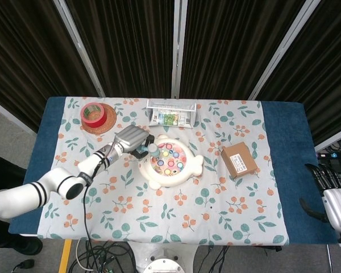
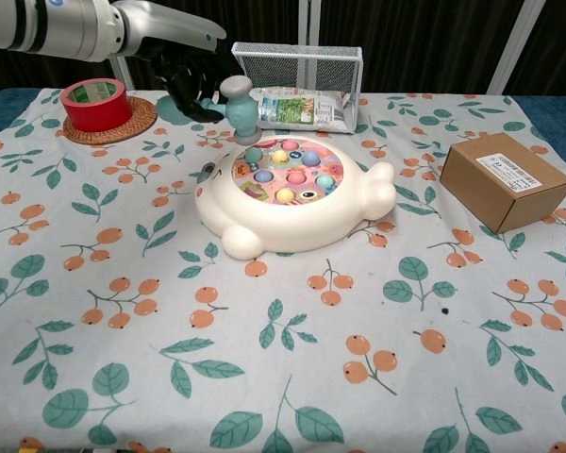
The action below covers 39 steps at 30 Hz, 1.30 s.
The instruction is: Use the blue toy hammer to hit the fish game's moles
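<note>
While gripped in left hand (image 2: 184, 71), blue toy hammer (image 2: 234, 99) hovering over fish game (image 2: 292, 193) rear-left edge; right hand (image 1: 333, 199) off worktop (image 1: 159, 222), fingers apart, holding nothing.

On my table (image 2: 292, 396), w/ floral cloth: red tape roll (image 2: 92, 102) on a woven coaster (image 2: 132, 127) far left; wire basket (image 2: 297, 66) at back w/ a packet (image 2: 297, 109) inside; brown cardboard box (image 2: 502, 179) at right.
</note>
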Motion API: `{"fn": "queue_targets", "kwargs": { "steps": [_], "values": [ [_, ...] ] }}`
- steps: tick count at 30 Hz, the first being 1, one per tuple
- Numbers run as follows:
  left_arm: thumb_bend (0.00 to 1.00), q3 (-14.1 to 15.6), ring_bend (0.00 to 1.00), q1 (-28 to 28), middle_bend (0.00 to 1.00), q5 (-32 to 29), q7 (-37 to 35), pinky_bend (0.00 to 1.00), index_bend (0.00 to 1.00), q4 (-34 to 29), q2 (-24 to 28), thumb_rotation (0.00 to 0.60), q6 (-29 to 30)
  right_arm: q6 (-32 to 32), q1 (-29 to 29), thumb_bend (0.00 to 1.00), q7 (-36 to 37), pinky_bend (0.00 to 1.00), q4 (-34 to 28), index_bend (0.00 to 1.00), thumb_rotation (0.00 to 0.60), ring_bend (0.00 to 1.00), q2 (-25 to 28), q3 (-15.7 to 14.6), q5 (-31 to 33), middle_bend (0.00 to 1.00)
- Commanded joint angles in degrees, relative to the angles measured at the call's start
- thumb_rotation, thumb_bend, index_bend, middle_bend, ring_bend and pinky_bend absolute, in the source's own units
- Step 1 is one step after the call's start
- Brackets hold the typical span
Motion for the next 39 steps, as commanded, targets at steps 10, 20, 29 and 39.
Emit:
{"fn": "queue_targets", "kwargs": {
  "steps": [10, 20, 29, 39],
  "values": [
    [0.56, 5.81, 0.50, -9.16, 0.63, -16.22, 9.45, 0.49, 0.63, 6.53, -4.62, 0.600, -1.76, -0.65, 0.09, 0.24, 1.12, 0.00, 0.90, 0.03, 0.600, 0.00, 0.02, 0.08, 0.65, 0.10],
    [0.56, 9.93, 0.50, -12.65, 0.63, -23.12, 12.68, 0.49, 0.64, 6.44, -4.80, 0.600, -0.91, -0.84, 0.03, 0.24, 1.83, 0.00, 1.49, 0.03, 0.600, 0.00, -0.06, 0.11, 0.94, 0.10],
    [0.56, 11.06, 0.50, -13.92, 0.63, -24.46, 15.18, 0.50, 0.64, 1.14, -1.21, 0.600, 2.63, -0.77, 0.06, 0.24, 1.94, 0.00, 1.60, 0.03, 0.600, 0.00, -0.22, 0.16, 0.79, 0.10],
    [0.57, 15.36, 0.50, -18.09, 0.64, -29.62, 22.70, 0.50, 0.66, 3.36, -4.49, 0.600, 4.62, -0.99, -0.09, 0.24, 1.74, 0.00, 1.38, 0.03, 0.600, 0.00, -0.12, 0.17, 1.25, 0.10]
  ]
}}
